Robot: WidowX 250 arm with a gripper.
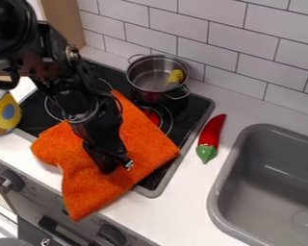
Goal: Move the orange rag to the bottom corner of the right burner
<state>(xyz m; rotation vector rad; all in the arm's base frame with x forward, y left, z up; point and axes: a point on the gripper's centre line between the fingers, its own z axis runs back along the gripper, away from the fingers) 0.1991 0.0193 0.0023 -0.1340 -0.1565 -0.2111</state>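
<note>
The black gripper (118, 166) points down onto the orange rag (144, 144), over its middle. How its tips stand against the cloth is hard to make out. The rag lies spread over the front part of the black stove top (198, 108), with its lower corner hanging past the counter's front edge. Part of the right burner (161, 117) shows beyond the rag's upper right edge, with a red centre. The arm hides the rag's upper left part.
A metal pot (140, 79) with a yellow item stands at the back of the stove. A red pepper (211, 134) lies between stove and grey sink (224, 185). A yellow object (6, 115) is at the left edge; knobs (111, 234) line the front.
</note>
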